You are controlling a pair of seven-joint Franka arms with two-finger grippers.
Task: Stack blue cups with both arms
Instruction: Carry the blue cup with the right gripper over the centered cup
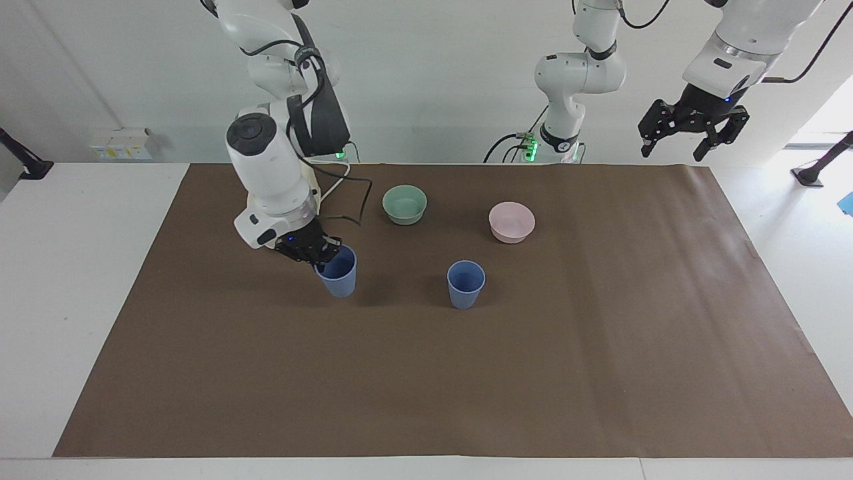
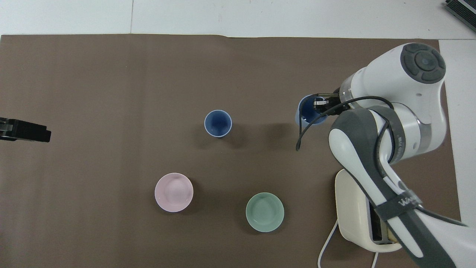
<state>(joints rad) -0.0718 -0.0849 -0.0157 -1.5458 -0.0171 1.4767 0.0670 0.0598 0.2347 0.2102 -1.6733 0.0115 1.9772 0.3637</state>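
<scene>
My right gripper [image 1: 318, 252] [image 2: 320, 105] is shut on the rim of one blue cup [image 1: 338, 275] [image 2: 306, 115], one finger inside it, and holds it upright a little above the brown mat. The other blue cup [image 1: 466, 283] [image 2: 218, 123] stands upright and alone near the middle of the mat, apart from the held one. My left gripper [image 1: 670, 152] [image 2: 22, 130] is open and empty, raised high over the left arm's end of the table, where that arm waits.
A green bowl [image 1: 404, 204] [image 2: 264, 212] and a pink bowl [image 1: 511, 221] [image 2: 173, 192] sit nearer to the robots than the cups. A cream toaster [image 2: 353, 208] stands under my right arm at its end of the mat [image 1: 426, 387].
</scene>
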